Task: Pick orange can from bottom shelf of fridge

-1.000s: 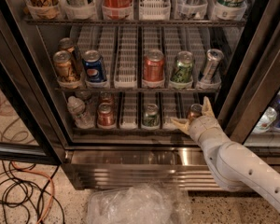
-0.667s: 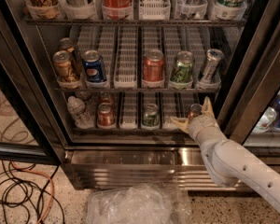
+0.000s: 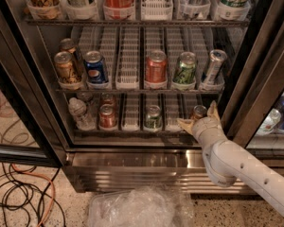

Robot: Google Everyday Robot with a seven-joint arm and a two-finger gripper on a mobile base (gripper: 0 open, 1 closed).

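Observation:
The orange can stands at the right end of the bottom shelf of the fridge, in a white lane tray. My gripper is at the front of that shelf, right at the can. One finger lies to the can's lower left and the other finger rises at its right. The fingers are spread, and the can shows between them. My white arm reaches in from the lower right.
The bottom shelf also holds a redder can, a green can and a water bottle. The rack above holds a golden-brown can, a blue can and others. Clear plastic and cables lie on the floor.
The gripper has stayed at the orange can, with only a slight shift of the arm. The cans have not moved.

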